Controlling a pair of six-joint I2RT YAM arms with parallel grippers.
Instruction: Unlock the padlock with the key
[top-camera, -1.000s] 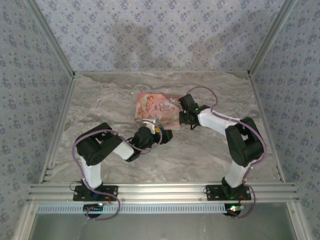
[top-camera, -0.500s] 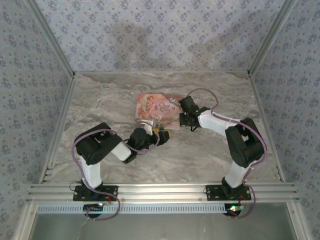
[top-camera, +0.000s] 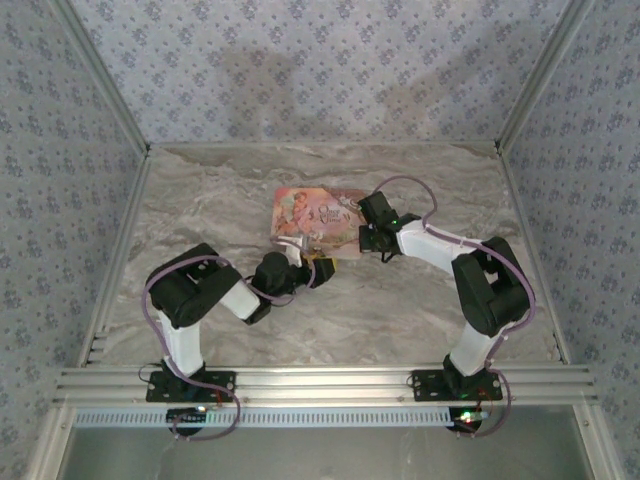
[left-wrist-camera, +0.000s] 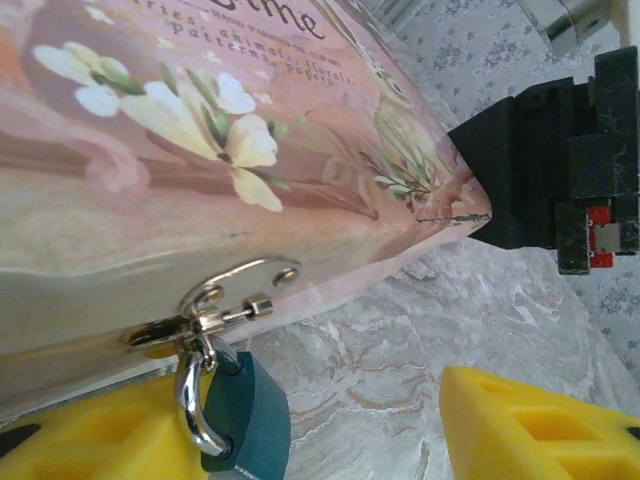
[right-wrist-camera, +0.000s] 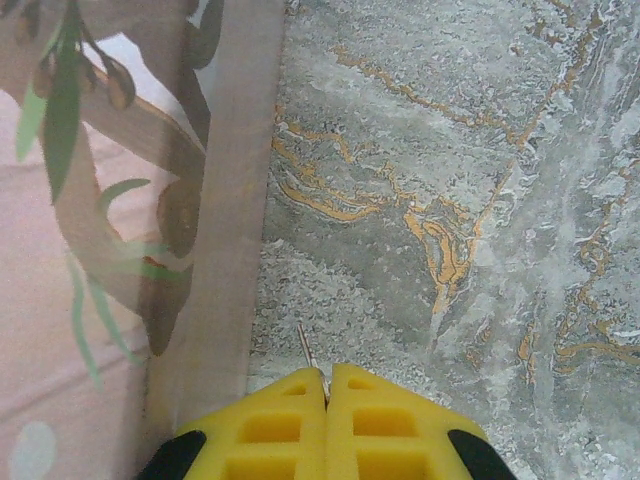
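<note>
The padlock (left-wrist-camera: 245, 425), small and blue-green, hangs by its shackle from the metal hasp (left-wrist-camera: 215, 305) on the front edge of the pink box (left-wrist-camera: 200, 150). It sits between the two yellow fingers (left-wrist-camera: 520, 425) of the left gripper (left-wrist-camera: 305, 410), close against one finger and well apart from the other. The jaws of this gripper stand apart, so nothing is clamped. I judge they are placed on both sides of the lock body to hold it steady, because a hanging lock would swing away when a key pushes into it.

Beyond the left gripper's fingertips, at the corner of the box, is the black body of the right gripper (right-wrist-camera: 326, 385). Its fingers are pressed together on a thin metal tip that sticks out between them, which I take to be the key (right-wrist-camera: 306, 345). This tip points forward from the fingertips, just beside the side wall of the box and over the marble table (right-wrist-camera: 450, 200). The keyhole of the padlock is not visible, so I cannot tell how the key must be turned to meet it. The unlocking is not yet begun.
</note>
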